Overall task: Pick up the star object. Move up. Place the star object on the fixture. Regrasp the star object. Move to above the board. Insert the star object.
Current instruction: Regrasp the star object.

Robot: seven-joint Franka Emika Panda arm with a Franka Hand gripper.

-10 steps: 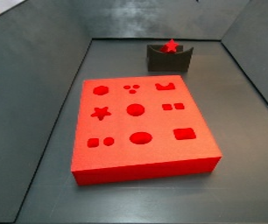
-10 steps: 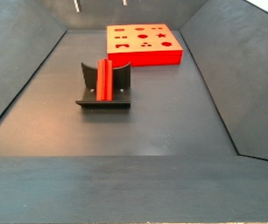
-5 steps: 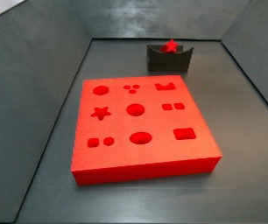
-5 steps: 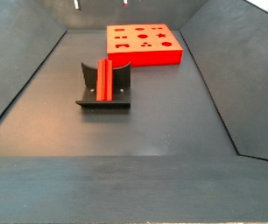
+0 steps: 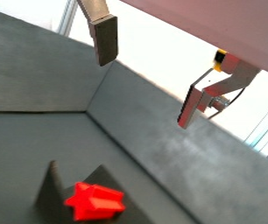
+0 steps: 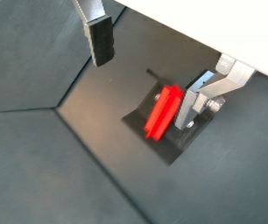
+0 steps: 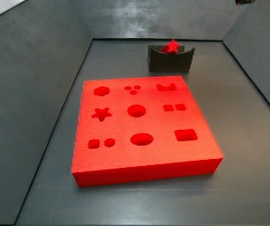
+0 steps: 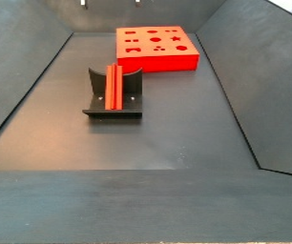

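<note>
The peg (image 8: pixel 112 86) and board (image 7: pixel 140 124) have not moved. The peg lies in the fixture (image 8: pixel 113 93). The hand (image 6: pixel 143 74) hangs high above it, fingers apart, empty.

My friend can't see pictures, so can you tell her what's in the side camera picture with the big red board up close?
A big red board with star, round and square holes lies on a dark floor. Behind it, a small red star peg sits on a little dark stand. Just the tip of the robot's claw is in this picture, at the top right edge.

Dark floor (image 8: pixel 175 143): board (image 8: pixel 157 48), fixture (image 8: pixel 113 103) apart; pincer (image 6: pixel 143 74) above.
</note>
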